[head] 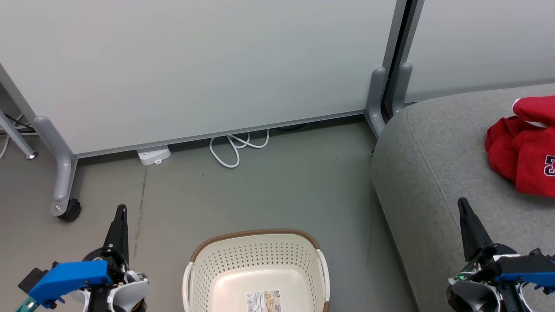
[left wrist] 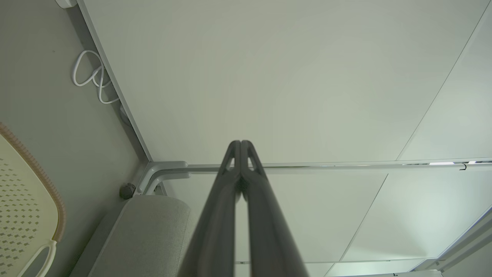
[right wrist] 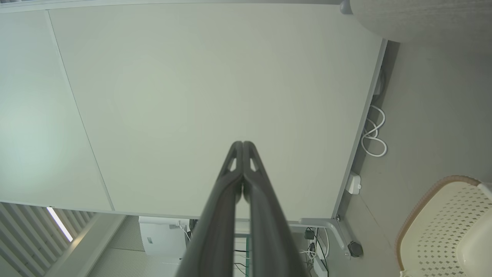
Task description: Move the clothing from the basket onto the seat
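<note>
While clothing (head: 522, 147) lies on the seat (head: 433, 173) right of the basket (head: 256, 232), I read left gripper (head: 122, 209) and right gripper (head: 463, 203) fully closed.

Head view: I note bright, even, diffuse light with no glare. Shadows are soft: a thin one on the floor (head: 260, 190) under the panel (head: 195, 65), a faint one along the seat (head: 425, 173). Focus is sharp throughout. The clothing (head: 520, 147) reads saturated red, folds still legible.

Wrist views: I see wide-angle bowing of panel edges toward the borders. Left gripper (left wrist: 240, 144) and right gripper (right wrist: 243, 144) go soft near the lens. A bright strip (right wrist: 59, 224) glares lower left in the right wrist view.
</note>
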Controlling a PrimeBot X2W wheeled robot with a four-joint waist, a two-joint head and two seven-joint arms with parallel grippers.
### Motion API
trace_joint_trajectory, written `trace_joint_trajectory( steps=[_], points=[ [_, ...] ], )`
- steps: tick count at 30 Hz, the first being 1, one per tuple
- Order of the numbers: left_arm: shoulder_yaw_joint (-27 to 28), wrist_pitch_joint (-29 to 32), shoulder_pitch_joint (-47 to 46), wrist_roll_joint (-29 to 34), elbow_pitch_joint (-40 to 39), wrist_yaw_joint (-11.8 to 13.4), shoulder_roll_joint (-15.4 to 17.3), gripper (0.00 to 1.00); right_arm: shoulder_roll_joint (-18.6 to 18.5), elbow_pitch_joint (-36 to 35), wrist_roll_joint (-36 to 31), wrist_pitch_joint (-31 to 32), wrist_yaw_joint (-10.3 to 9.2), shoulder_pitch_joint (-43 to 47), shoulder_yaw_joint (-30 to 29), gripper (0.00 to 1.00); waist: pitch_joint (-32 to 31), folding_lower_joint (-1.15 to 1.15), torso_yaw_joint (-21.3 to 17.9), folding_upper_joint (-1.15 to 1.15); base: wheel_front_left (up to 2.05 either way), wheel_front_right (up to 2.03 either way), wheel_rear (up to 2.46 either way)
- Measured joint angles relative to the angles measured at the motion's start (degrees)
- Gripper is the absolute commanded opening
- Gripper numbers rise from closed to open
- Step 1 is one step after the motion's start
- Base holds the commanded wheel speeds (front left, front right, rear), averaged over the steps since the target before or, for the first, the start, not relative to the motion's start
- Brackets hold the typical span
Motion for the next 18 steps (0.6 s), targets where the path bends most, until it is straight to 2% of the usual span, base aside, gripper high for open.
trace_joint_trajectory(
  steps=[18],
  points=[
    [0.0,0.0,0.0,0.0,0.0,0.0,0.0,0.00,0.0,0.0,0.0,0.0,-0.01,0.0,0.0,0.00,0.0,0.00,0.0,0.00,0.00,0.00,0.00]
  ],
)
